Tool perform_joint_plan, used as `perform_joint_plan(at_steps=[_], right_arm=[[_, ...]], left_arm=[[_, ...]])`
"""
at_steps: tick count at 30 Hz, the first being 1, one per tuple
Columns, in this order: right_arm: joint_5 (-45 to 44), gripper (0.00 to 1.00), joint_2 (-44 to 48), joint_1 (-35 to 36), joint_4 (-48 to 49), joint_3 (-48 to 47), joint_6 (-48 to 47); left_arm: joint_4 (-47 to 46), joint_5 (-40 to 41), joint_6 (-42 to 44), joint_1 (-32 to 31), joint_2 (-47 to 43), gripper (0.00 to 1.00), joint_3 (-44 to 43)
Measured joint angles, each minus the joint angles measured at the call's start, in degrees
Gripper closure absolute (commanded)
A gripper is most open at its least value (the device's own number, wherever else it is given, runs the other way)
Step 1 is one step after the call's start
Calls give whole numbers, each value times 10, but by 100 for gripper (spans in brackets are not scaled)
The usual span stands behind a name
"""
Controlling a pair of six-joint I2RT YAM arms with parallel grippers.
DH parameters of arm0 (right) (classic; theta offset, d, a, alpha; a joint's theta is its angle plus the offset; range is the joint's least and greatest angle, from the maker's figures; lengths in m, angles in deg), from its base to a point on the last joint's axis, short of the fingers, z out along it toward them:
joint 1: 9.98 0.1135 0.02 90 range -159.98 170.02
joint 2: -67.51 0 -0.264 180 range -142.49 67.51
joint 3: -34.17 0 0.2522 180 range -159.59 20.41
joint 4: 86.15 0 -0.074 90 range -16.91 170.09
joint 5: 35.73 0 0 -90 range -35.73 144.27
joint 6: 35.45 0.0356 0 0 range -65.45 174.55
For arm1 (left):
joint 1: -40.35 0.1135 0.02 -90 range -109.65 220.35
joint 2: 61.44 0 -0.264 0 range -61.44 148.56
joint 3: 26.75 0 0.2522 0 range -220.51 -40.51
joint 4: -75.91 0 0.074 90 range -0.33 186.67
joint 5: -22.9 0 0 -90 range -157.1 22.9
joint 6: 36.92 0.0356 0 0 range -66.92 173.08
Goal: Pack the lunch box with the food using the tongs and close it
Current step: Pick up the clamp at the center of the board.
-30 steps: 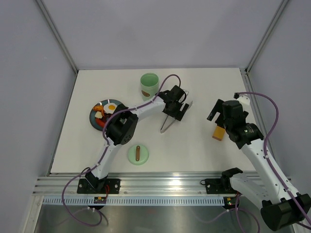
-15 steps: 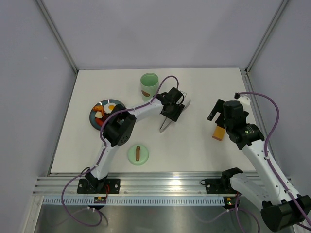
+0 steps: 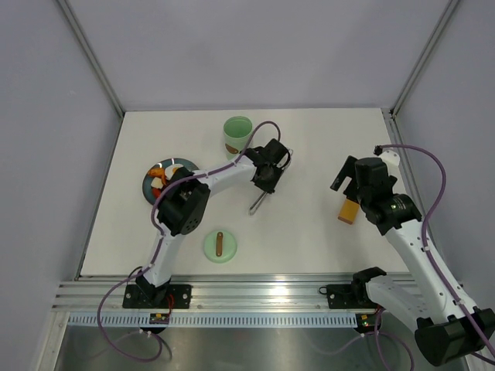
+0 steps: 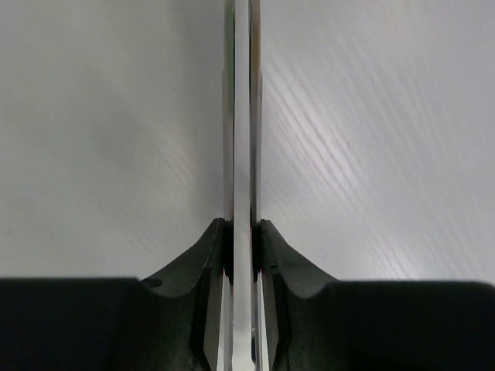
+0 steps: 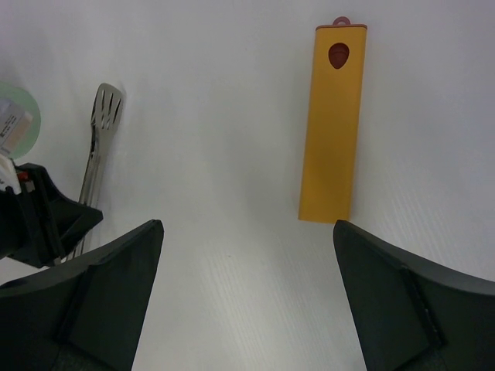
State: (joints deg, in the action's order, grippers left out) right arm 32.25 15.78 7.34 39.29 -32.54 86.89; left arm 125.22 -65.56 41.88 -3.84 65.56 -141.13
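Observation:
The silver tongs [image 3: 257,197] are just above the white table, and my left gripper [image 3: 267,171] is shut on their upper part. In the left wrist view the two metal arms [image 4: 242,116] are pressed flat together between my black fingers [image 4: 207,247]. The mint-green lunch box [image 3: 238,134] stands upright and open just behind that gripper. Its lid [image 3: 220,246] with a brown handle lies nearer the front. The food [image 3: 160,184], orange and red pieces, sits on a dark plate [image 3: 148,190] at the left. My right gripper [image 5: 247,226] hangs open over bare table, holding nothing.
A flat orange-yellow strip [image 5: 332,124] lies on the table just ahead of the right gripper [image 3: 344,184]. The right wrist view also catches the tongs' slotted tip [image 5: 106,104] and the left gripper's black body [image 5: 39,220]. Metal frame posts stand at the back corners.
The left gripper's jaws have closed on the tongs, squeezing the arms together. Gripper and tongs have shifted slightly left. The right arm has stayed put.

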Motion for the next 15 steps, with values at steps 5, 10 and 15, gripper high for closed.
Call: perform_joint_plan(at_steps=[5,10,15], right_arm=[[-12,0,-23,0,-27,-41,4],[-14,1,-59,0,-66,-92,10],[-10,0,-69,0,-98,-129,11]], left_arm=[[55,-13,-12,0,-86,80,32],[86,-28,-27,0,-190,80,59],[112,-41,-49,-1,-287,78,109]])
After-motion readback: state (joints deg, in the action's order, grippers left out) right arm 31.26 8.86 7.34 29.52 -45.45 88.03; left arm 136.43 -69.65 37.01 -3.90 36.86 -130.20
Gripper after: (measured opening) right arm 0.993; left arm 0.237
